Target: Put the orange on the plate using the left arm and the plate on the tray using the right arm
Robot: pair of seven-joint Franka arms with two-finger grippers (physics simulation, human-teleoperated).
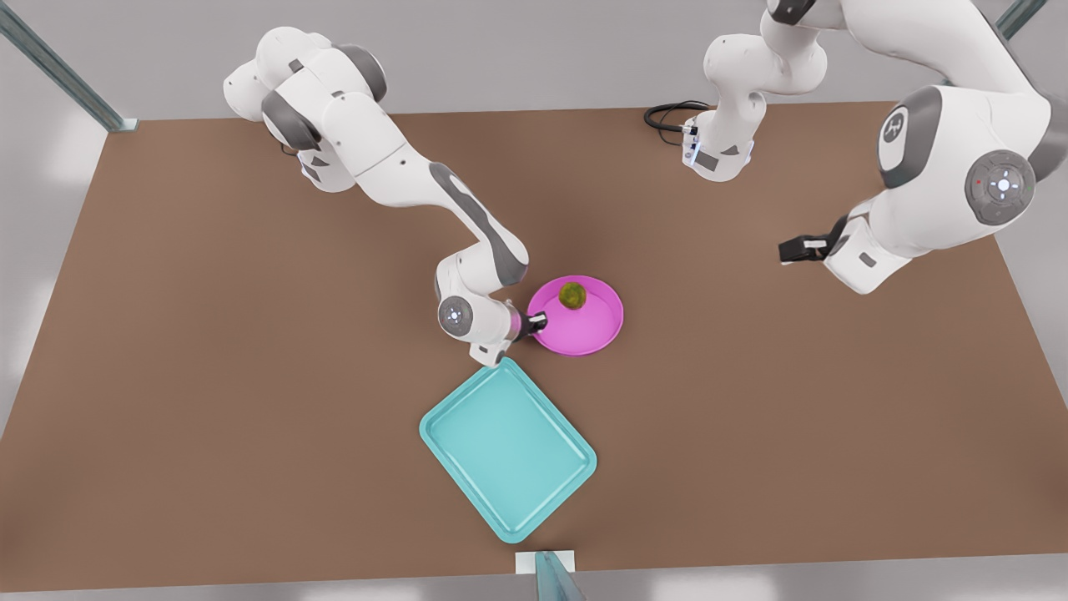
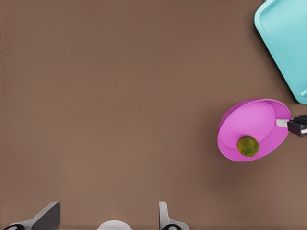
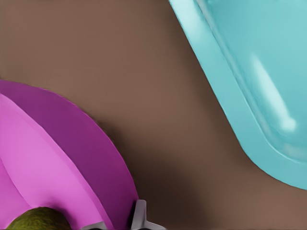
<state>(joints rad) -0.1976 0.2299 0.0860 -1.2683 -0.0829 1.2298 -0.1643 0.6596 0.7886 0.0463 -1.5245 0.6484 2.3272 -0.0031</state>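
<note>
Orange (image 1: 572, 294) sits in pink plate (image 1: 584, 325), plate tilted, one edge lifted. Right gripper (image 1: 536, 320) clamped on plate rim. Tray (image 1: 507, 449) just beside. Left gripper (image 2: 108, 215) spread, waiting well apart over table (image 1: 209, 376).

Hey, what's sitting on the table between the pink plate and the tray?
Nothing: bare brown table separates the plate from the tray, as the right wrist view shows.

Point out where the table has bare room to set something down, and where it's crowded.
Free: the table stretch on the front view's left of the tray, and the wide patch between the plate and the raised left gripper. The tray's bed is bare too. Crowded: the gap between tray and plate, where the right gripper grips the rim, orange aboard.
</note>
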